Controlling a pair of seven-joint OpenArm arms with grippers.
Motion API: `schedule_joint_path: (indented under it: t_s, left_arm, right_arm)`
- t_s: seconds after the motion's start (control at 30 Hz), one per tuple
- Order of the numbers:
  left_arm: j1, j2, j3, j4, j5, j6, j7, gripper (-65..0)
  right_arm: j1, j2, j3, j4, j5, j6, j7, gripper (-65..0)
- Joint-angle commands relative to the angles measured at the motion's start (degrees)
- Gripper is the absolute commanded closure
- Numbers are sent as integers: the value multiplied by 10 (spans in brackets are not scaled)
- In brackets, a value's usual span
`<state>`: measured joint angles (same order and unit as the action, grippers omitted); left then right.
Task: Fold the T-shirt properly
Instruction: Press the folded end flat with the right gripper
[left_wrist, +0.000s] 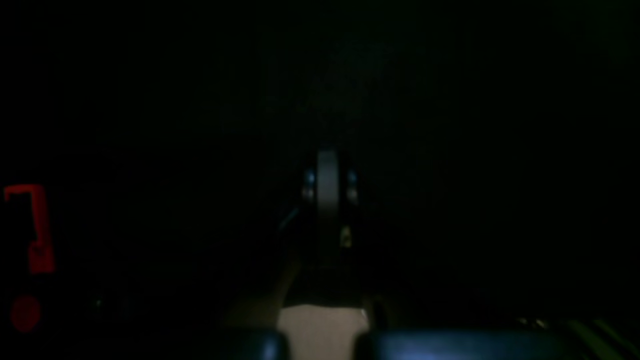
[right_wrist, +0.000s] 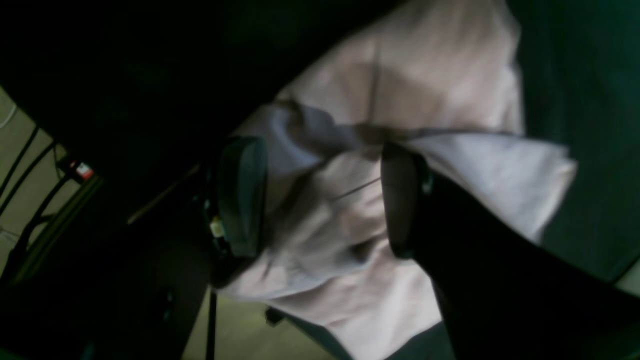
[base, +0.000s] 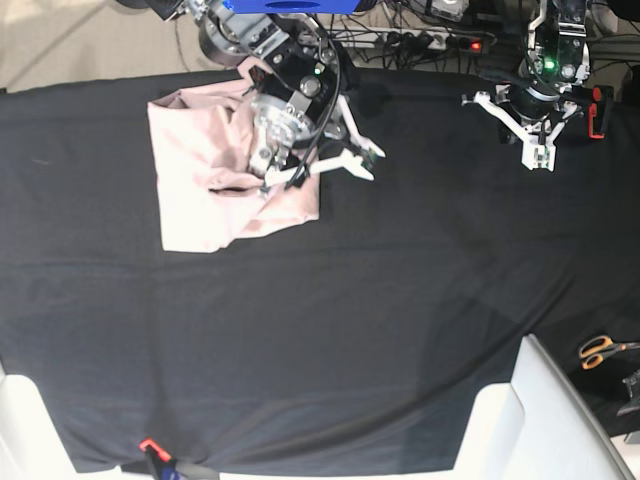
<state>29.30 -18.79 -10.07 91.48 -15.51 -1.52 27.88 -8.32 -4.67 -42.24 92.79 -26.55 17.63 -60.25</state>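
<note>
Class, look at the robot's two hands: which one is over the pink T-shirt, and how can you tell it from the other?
The right hand, jaws apart above the T-shirt. The left hand hangs shut over bare black cloth.

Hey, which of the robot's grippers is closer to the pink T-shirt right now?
The right gripper: it hangs right over the T-shirt, jaws apart above its rumpled edge. The left gripper sits far off across the black cloth, clear of the shirt.

The T-shirt (base: 205, 175) is soft, matt, creased pink cotton on a matt black cloth (base: 330, 320).
</note>
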Motion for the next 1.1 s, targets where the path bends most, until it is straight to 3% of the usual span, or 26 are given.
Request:
schedule_joint_path:
  t_s: [0.0, 0.2, 0.33, 0.43, 0.5, 0.57, 0.83, 0.93, 1.07]
  left_arm:
    - [0, -15, -5, 8, 1, 5, -8, 0]
    - [0, -30, -6, 1, 0, 5, -9, 0]
    - [0, -26, -19, -12, 0, 5, -11, 0]
    - [1, -25, -22, -12, 0, 5, -12, 0]
    - [5, -28, -22, -12, 0, 5, -12, 0]
    - [5, -28, -22, -12, 0, 5, -12, 0]
    - [0, -27, -22, -10, 0, 5, -12, 0]
    - [0, -27, -22, -10, 0, 5, -12, 0]
    - [3, -29, -22, -12, 0, 5, -12, 0]
  right_arm:
    - [7, -3, -1, 38, -16, 6, 1, -344]
    - [0, 44, 20, 215, -21, 69, 5, -342]
    - [-25, 39, 162, 230, 37, 131, 52, -341]
    - [-52, 17, 293, 229, 65, 105, 82, -303]
    - [-57, 11, 345, 222, 59, 92, 82, -182]
    - [-68, 13, 375, 210, 61, 94, 82, -8]
    - [-112, 7, 390, 163, 87, 94, 85, -3]
    - [-104, 11, 389, 124, 136, 91, 85, -3]
    - [-75, 9, 389, 88, 142, 91, 85, -3]
